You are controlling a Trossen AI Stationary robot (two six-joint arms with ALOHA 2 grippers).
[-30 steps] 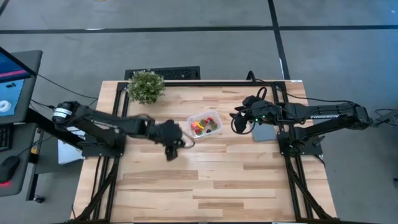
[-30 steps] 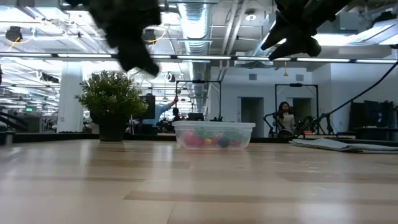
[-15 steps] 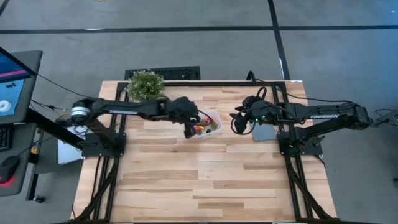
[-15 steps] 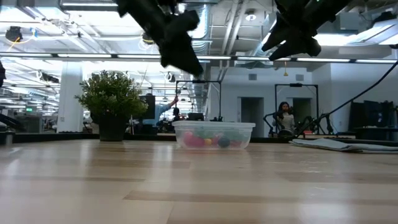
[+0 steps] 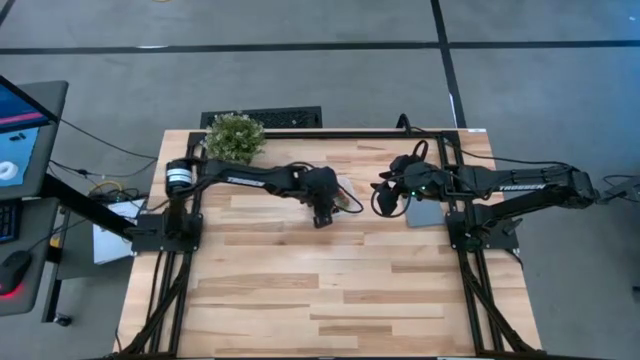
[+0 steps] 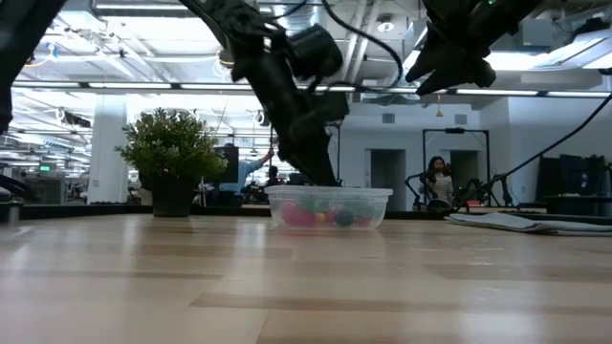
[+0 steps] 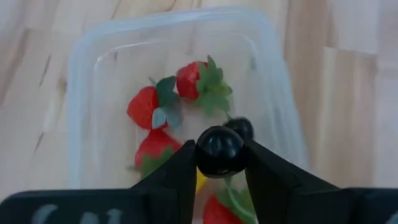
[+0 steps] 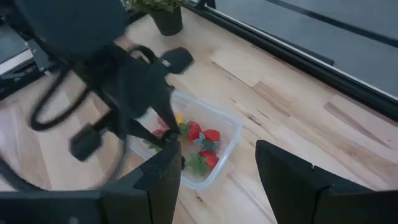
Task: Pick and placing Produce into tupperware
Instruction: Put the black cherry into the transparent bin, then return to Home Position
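Pinching a dark berry (image 7: 219, 150), left hand (image 7: 219, 167) overhangs tupperware (image 7: 81, 93).

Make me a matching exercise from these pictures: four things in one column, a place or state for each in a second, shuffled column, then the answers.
Column 1
1. left claw
2. right claw
3. potted plant
4. strawberries

Column 2
A. lying inside the clear tub
B. standing at a far corner of the table
C. shut on a dark berry above the tub
D. open, held in the air beside the tub

Pairs: 1-C, 2-D, 3-B, 4-A
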